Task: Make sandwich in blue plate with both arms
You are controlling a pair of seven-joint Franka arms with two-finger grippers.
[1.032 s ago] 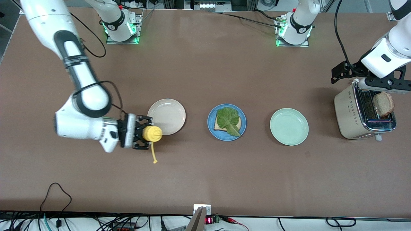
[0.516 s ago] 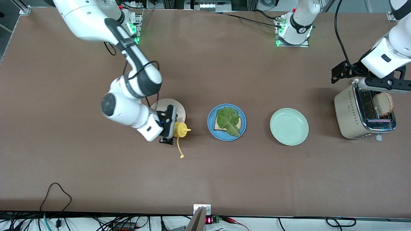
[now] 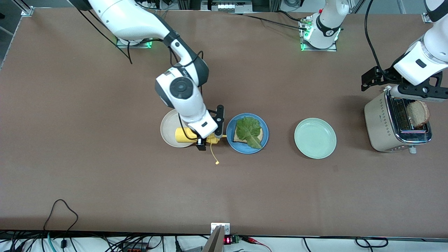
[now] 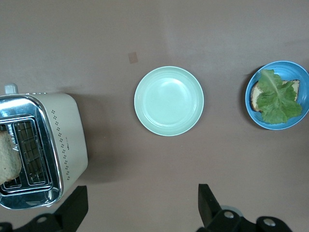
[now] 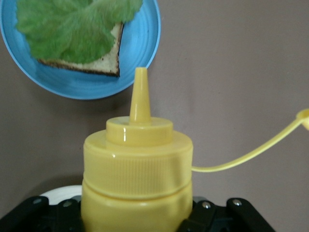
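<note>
lettuce-topped bread (image 3: 249, 131) in blue plate (image 3: 231, 139) beside right gripper (image 3: 210, 134).

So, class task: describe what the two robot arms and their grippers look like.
Both arms are white, rounded and jointed, with black bands and loose black cables. The right arm shows a round grey joint cap. Both bases glow green. The left gripper and right gripper have black fingers.

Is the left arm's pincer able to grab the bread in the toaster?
Probably yes. The left pincer hangs open by the toaster, and the bread sticks up from its slot with nothing covering it.
</note>
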